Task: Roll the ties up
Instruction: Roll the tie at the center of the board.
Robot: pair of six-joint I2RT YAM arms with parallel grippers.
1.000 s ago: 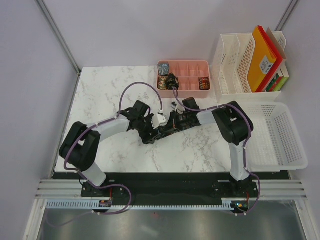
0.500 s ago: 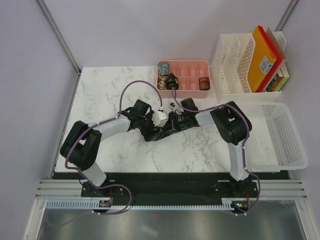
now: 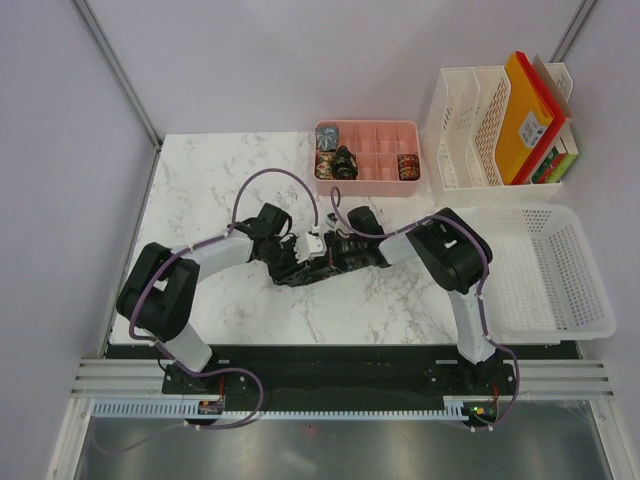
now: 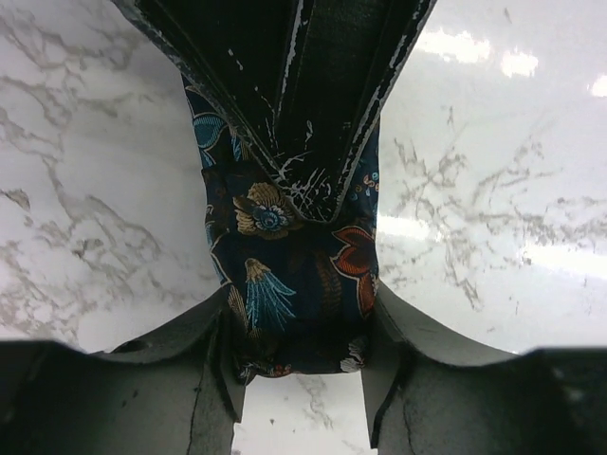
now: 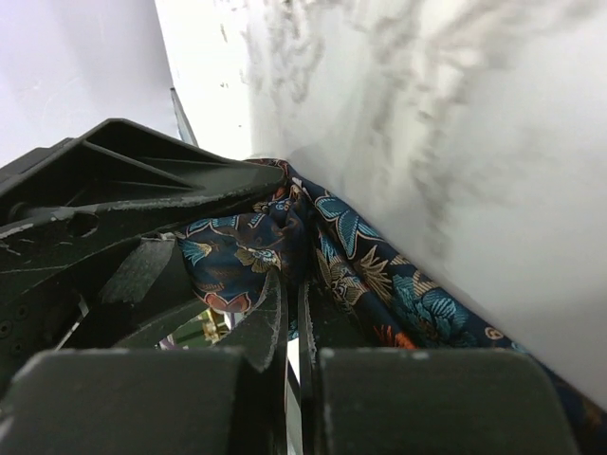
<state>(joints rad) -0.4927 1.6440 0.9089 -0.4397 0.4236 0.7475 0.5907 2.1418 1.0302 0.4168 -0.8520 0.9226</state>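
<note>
On the table, the floral tie lay partly coiled, the left end effector clamped narrowly across its sides and the right end effector pinched shut within its fold; opposed pulling was judged liable to unwind the coil.

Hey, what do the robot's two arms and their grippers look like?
The left arm and right arm each have white links between black joints, and a purple cable loops along each. The left gripper and right gripper are black; the right one's fingers show white chipped scuffs.
</note>
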